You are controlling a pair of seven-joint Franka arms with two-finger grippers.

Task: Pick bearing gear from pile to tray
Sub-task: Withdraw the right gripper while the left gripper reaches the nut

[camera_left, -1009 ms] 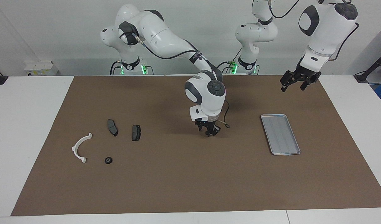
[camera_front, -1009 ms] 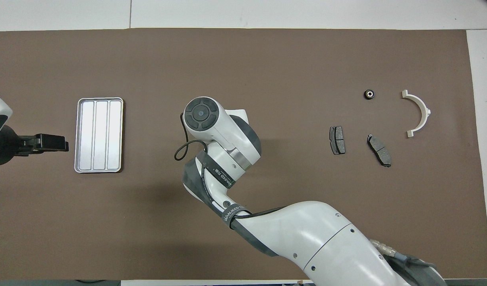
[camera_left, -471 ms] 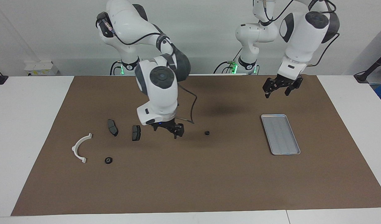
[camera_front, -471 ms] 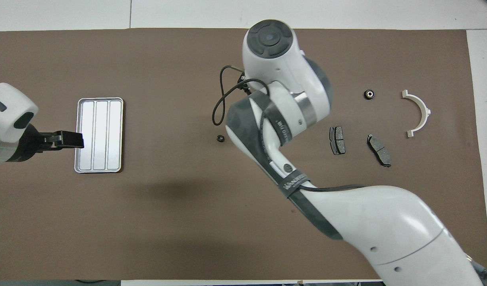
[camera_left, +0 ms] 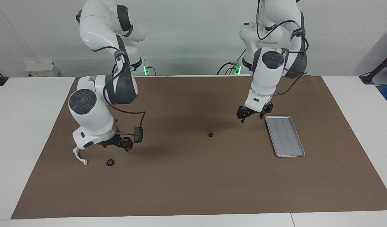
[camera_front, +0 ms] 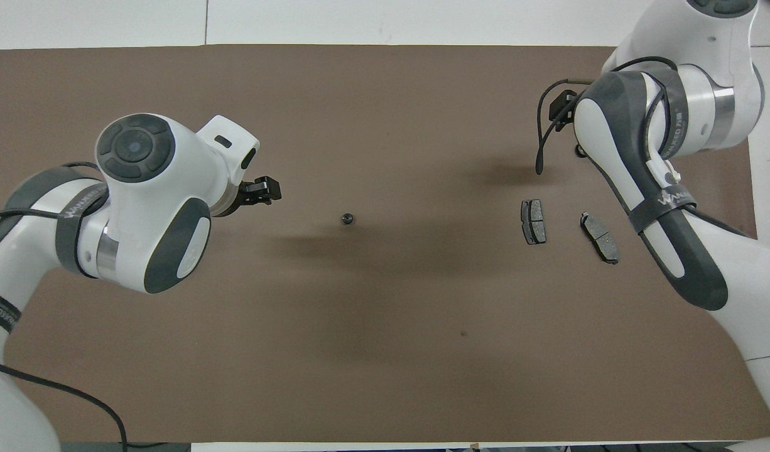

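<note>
A small black bearing gear (camera_left: 210,135) is seen lying loose mid-table, set down there within the last second by the right gripper (camera_left: 123,143), which has since been swung back over the pile (camera_left: 109,148), its fingers wide open. The left gripper (camera_left: 252,114), jaws apart, has been brought down beside the tray (camera_left: 285,135); nothing blocks the way between.

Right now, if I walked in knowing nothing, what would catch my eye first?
Two big white arms stooping over a brown mat: the right gripper low over the scattered parts, beside a white curved bracket, the left gripper beside the silver tray. Between them one tiny black round piece lies alone mid-mat.
</note>
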